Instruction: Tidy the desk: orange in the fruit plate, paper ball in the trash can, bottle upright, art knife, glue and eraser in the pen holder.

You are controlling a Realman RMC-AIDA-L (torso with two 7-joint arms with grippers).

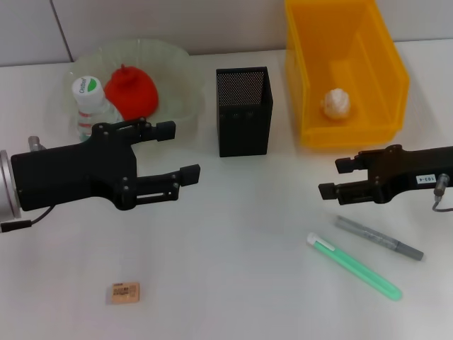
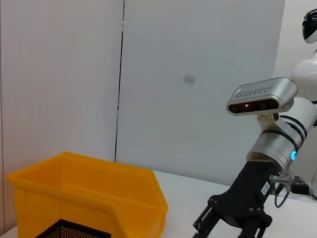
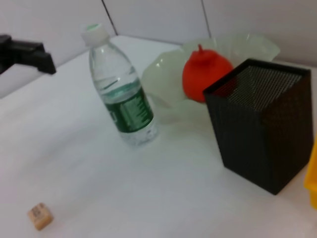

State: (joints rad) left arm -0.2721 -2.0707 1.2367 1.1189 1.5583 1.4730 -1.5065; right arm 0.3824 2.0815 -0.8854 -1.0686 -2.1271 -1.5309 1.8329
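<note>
Landmark: black mesh pen holder, standing upright at the middle of the white desk.
Fruit plate: clear ruffled fruit plate, left of the pen holder and close to it.
Orange: red-orange fruit lying inside the fruit plate, stem end up.
Bottle: clear water bottle with white cap and green label, upright, left of the pen holder, standing at the front edge of the plate.
Trash can: yellow bin, just right of the pen holder, open side up.
Paper ball: crumpled white paper ball resting on the floor of the yellow bin.
Eraser: small tan eraser, on the desk far forward and left of the pen holder, well apart from it.
Glue: green glue stick with white cap, lying flat forward and right of the pen holder.
Art knife: slim grey art knife, lying flat just beside the glue stick, on the side farther from the robot.
Left gripper: left gripper, hovering left and forward of the pen holder, near the bottle; fingers spread apart, nothing between them.
Right gripper: right gripper, hovering right and forward of the pen holder, in front of the bin and above the art knife; fingers apart, holding nothing.
</note>
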